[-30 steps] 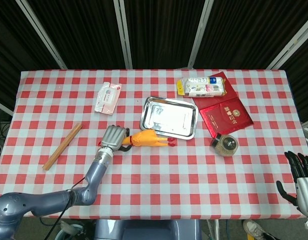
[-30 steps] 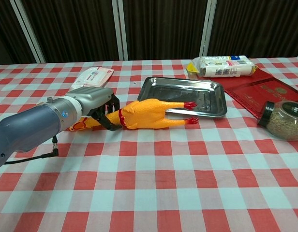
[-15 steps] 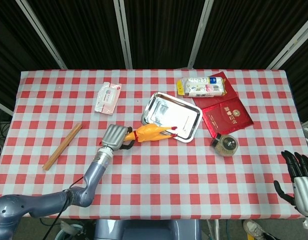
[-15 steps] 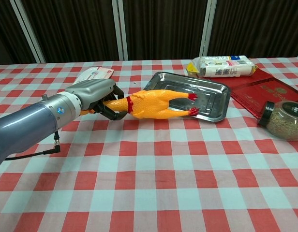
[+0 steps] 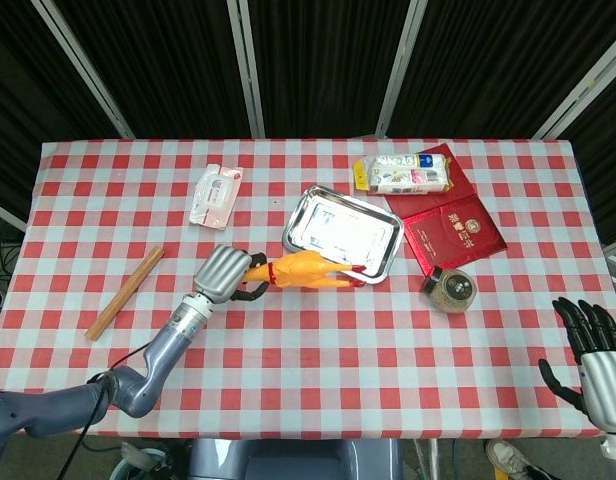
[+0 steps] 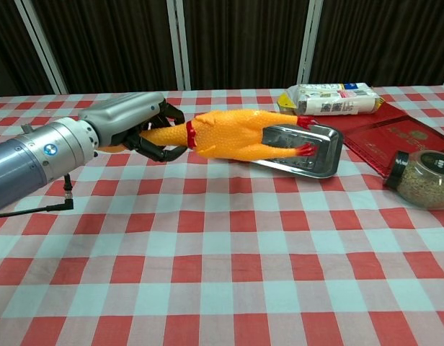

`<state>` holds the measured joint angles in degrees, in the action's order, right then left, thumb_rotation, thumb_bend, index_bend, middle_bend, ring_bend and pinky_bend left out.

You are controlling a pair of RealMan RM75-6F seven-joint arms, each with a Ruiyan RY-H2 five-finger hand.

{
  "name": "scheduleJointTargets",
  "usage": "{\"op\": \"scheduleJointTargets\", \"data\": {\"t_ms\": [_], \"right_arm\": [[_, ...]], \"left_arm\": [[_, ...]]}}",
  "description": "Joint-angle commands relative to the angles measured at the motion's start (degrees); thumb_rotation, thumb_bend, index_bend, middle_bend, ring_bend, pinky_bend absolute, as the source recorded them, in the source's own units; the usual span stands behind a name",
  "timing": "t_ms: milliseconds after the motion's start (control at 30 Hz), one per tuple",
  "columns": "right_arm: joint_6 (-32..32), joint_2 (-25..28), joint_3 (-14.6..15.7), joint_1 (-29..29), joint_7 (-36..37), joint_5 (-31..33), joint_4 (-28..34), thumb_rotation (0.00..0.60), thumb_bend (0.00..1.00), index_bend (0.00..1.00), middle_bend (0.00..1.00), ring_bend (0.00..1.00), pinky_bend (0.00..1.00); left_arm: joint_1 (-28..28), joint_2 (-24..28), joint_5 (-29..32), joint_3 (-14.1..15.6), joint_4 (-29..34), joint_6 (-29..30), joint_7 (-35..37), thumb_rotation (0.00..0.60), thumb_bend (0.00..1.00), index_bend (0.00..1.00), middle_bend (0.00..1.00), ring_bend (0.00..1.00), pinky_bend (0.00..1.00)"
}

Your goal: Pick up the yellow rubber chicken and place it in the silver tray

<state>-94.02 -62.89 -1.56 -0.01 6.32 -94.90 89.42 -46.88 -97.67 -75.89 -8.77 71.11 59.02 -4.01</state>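
**Chicken held at the tray's edge**

The left hand (image 6: 132, 124) grips the chicken (image 6: 236, 135) by its neck, holding it clear of the table, its feet over the tray's (image 5: 386, 232) near rim. At far right, the right hand (image 5: 588, 350) is empty, fingers spread.

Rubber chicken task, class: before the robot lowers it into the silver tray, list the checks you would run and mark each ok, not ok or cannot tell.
1. Left hand holds the yellow rubber chicken by its neck: ok.
2. Chicken lifted off the table: ok.
3. Chicken's body fully above the silver tray: not ok, only its feet overlap.
4. Tray lying flat: cannot tell.
5. Tray empty inside: ok.
6. Right hand well away: ok.
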Motion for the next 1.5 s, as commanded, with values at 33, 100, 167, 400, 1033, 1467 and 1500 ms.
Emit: {"op": "scheduleJointTargets", "data": {"t_ms": [33,100,167,400,1033,1467,1500], "right_arm": [[0.2,1.2,0.2,0.7,1.0,-1.5,1.5,0.600,0.38,0.00,0.10,0.04,0.06],[0.8,2.0,0.2,1.7,2.6,-2.6,2.6,0.600,0.38,0.00,0.10,0.04,0.06],[2.3,3.3,0.4,3.1,4.9,-3.8,4.1,0.600,0.38,0.00,0.10,0.04,0.06],[9.6,8.5,0.9,9.9,14.3,-7.9,10.4,0.600,0.38,0.00,0.10,0.04,0.06],[31.6,11.3,-3.7,26.5,23.6,1.0,23.3,0.600,0.32,0.00,0.04,0.03,0.06],[39.3,8.4,-9.3,33.1,12.6,18.1,27.5,0.600,0.32,0.00,0.03,0.02,0.06],[40.1,7.9,-9.7,34.0,10.9,20.2,27.5,0.600,0.32,0.00,0.03,0.02,0.06]], "left_arm": [[0.4,3.8,-3.8,1.0,2.7,1.4,3.7,0.600,0.81,0.68,0.71,0.61,0.67],[0.3,5.8,-5.3,1.1,4.1,1.8,4.3,0.600,0.81,0.68,0.71,0.61,0.67],[-0.1,8.1,-6.4,1.0,5.7,1.5,3.9,0.600,0.81,0.68,0.71,0.61,0.67],[-1.5,15.3,-7.3,-0.2,12.9,-0.2,-0.2,0.600,0.81,0.68,0.71,0.61,0.67],[-8.9,25.0,2.6,-4.4,26.3,-11.0,-17.3,0.600,0.81,0.68,0.71,0.61,0.67],[-13.0,22.0,13.8,-5.5,29.2,-9.9,-28.3,0.600,0.81,0.68,0.71,0.61,0.67],[-13.6,20.9,15.0,-5.6,29.2,-9.3,-29.6,0.600,0.81,0.68,0.71,0.61,0.67]]}}
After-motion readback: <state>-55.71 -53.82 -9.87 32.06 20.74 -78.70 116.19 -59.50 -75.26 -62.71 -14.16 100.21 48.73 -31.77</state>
